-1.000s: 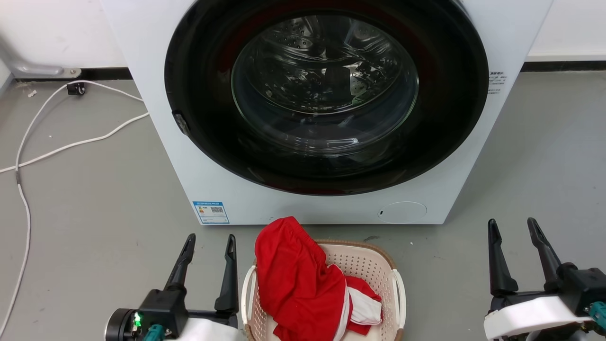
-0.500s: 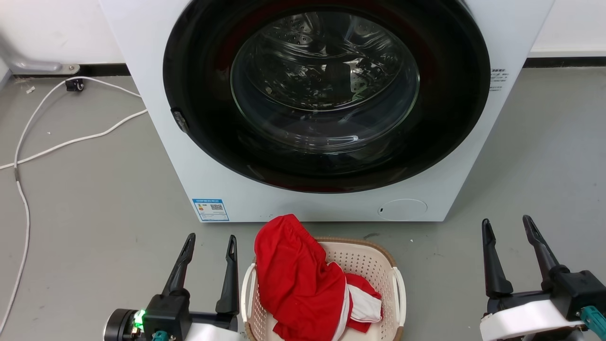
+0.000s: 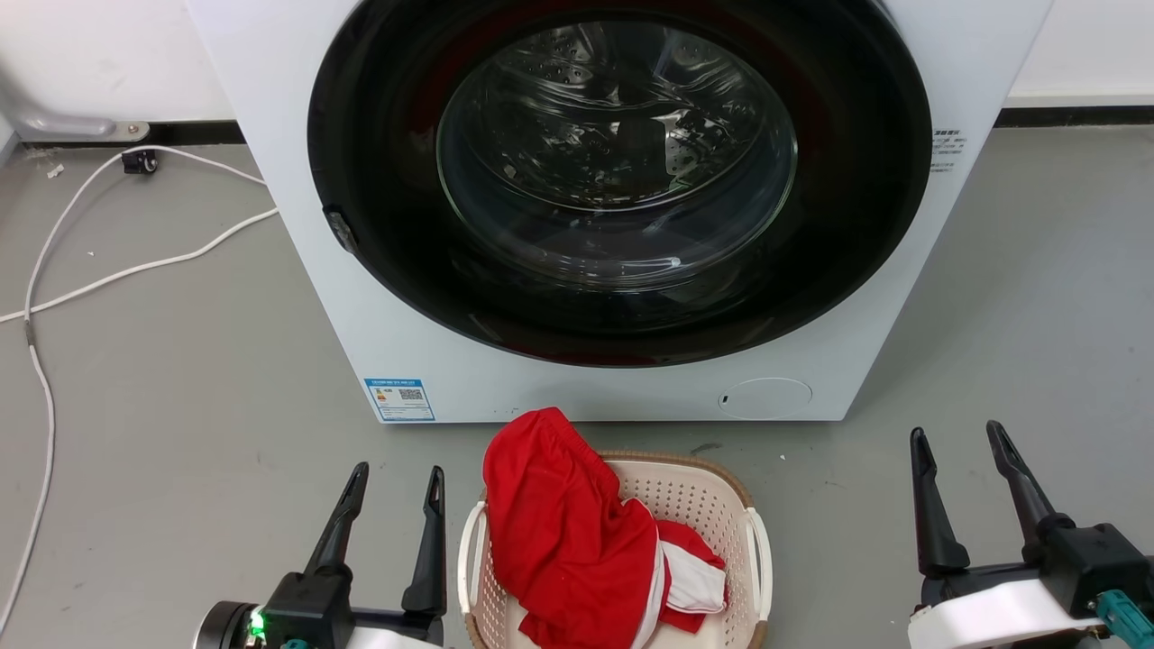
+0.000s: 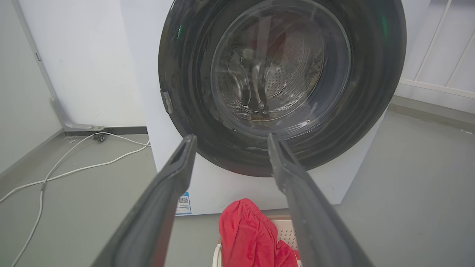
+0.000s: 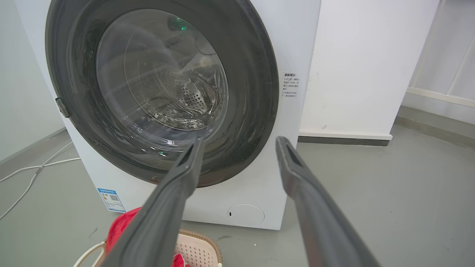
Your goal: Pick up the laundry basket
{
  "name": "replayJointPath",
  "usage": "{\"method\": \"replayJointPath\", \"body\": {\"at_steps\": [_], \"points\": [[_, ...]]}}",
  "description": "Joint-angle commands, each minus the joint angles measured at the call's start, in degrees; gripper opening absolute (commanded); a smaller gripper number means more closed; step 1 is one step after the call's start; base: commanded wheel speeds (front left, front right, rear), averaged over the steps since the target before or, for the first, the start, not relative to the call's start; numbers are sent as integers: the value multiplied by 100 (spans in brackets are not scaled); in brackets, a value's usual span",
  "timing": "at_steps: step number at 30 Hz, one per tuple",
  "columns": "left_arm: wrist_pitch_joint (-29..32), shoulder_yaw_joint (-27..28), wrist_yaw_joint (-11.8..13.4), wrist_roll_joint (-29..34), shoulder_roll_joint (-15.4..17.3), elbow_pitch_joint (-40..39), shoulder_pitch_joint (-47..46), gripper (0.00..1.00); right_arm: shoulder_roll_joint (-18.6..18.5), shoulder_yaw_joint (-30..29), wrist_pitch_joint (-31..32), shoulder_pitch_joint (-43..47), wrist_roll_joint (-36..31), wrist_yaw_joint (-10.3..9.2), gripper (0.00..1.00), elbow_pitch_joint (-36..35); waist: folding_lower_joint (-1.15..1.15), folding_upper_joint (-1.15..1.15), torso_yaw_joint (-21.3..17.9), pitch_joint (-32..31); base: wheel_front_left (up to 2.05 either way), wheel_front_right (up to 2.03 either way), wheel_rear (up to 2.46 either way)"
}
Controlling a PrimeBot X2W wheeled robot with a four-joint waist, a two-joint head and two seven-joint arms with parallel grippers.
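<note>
**Q:** Where does the basket (image 3: 694, 500) lie?
**A:** On the floor (image 3: 180, 406) before the washer (image 3: 541, 388), between the two grippers. Its near end is cut off, so its long axis cannot be told.

**Q:** Which gripper is nearer?
**A:** The left gripper (image 3: 398, 473), open and empty, just beside the left handle (image 3: 466, 554). The right gripper (image 3: 956, 433), equally open and empty, stands well apart.

**Q:** Contents?
**A:** A red garment (image 3: 559, 532), draped over the far rim.

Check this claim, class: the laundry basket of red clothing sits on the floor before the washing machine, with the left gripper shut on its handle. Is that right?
Not quite. The left gripper is open, beside the laundry basket and holding nothing, as the head view shows. The rest stands.
</note>
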Motion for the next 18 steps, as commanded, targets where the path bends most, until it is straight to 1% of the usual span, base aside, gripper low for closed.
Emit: {"method": "replayJointPath", "body": {"at_steps": [1,6,18], "points": [[-16,20,-32,47,-4,18,63,100,-9,12,-14,39,19,-2,100,9,0,0,-2,-2,0,0,0],[-16,64,-68,43,-20,55,59,100,-9,14,-14,11,37,-2,100,19,0,0,-14,-3,0,0,0],[-16,19,-8,-87,-23,90,40,100,-9,-7,-14,15,65,-2,100,17,0,0,2,-6,0,0,0]]}}
